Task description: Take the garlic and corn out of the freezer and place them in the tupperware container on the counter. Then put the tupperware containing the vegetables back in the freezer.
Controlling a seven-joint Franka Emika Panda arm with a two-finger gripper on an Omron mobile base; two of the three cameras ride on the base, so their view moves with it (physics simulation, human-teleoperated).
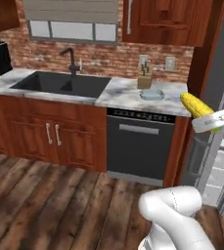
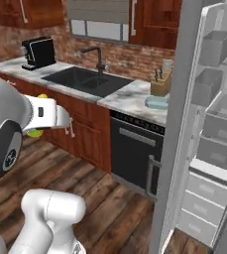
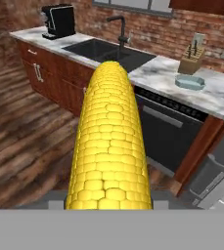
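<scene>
Pincer [image 1: 212, 122] clamped on corn [image 1: 195, 106], aloft beside open freezer [image 2: 219, 124], well short of tupperware container [image 1: 152, 94] on counter [image 1: 121, 95]. Best carried level over tray, lowered before release. Hand view: cob aimed toward sink. Right base view: freezer shelves.

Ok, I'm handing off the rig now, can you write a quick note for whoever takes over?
Gripper: shut on the corn, held in the air out of the freezer, whose door is open.
Tupperware: on the counter by the knife block, looks empty.
Garlic: not spotted in these views; probably in the freezer.
Done: corn taken out.
Left: drop corn in tupperware, fetch garlic, add it, put tupperware in the freezer.
</scene>
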